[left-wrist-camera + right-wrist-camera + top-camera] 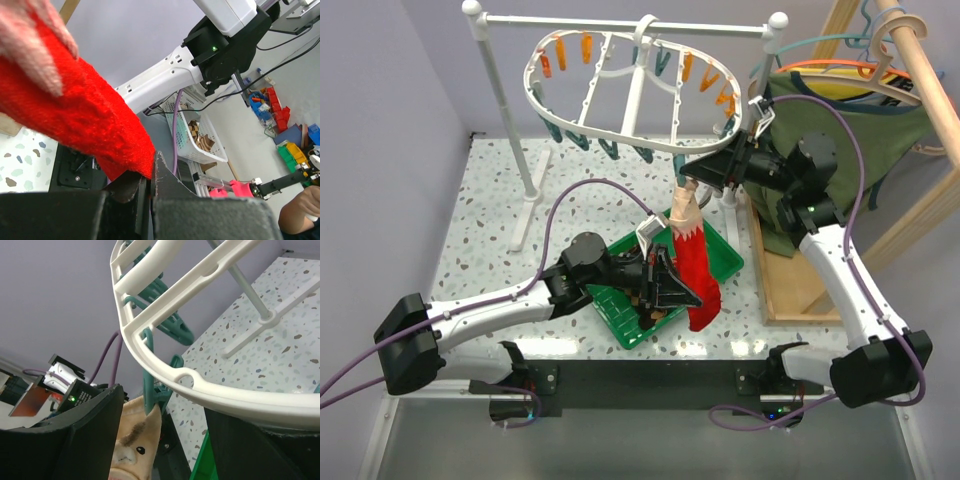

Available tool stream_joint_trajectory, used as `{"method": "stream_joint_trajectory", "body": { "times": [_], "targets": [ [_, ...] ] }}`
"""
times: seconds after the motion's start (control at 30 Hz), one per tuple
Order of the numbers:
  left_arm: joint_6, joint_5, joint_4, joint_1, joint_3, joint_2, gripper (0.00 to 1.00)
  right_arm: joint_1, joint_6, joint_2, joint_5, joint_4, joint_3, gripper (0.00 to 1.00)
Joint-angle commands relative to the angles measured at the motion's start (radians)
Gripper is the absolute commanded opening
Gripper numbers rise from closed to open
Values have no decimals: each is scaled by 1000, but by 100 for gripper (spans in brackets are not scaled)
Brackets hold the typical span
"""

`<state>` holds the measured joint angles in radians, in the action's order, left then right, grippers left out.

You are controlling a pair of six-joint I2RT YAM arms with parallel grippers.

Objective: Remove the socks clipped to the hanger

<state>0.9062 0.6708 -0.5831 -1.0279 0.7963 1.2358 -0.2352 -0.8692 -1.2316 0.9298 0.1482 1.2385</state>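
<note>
The white oval hanger (pixel 533 75) hangs from a rail. A red sock (pixel 696 262) with a tan cuff hangs from a teal clothespin (pixel 150 382) at its near right rim (pixel 200 385). My left gripper (pixel 678 283) is shut on the red sock's lower part (pixel 100 125), which is pinched between the jaws (pixel 150 172). My right gripper (pixel 695 172) is open just under the rim, with a finger on either side (pixel 162 407) of the teal clothespin and the tan cuff (pixel 135 435), touching neither. Orange and teal pins on the rest of the rim hang empty.
A green tray (pixel 725 258) lies under the sock, with brown checkered socks (pixel 645 305) in it. The white rail stand (pixel 505 110) holds the hanger. An olive-green top (pixel 890 130) on hangers and a wooden frame (pixel 920 80) stand at the right.
</note>
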Motion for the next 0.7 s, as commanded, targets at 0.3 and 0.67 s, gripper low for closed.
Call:
{"method": "stream_joint_trajectory", "body": {
  "times": [0.3,0.67],
  "targets": [
    [2,49,-43,-4,-3,7,0,-12,-86,-12,-88,116,3,64],
    [-1,50,-40,-4,-2,21,0,-44,-100,-22,-121,129,1,57]
  ]
}}
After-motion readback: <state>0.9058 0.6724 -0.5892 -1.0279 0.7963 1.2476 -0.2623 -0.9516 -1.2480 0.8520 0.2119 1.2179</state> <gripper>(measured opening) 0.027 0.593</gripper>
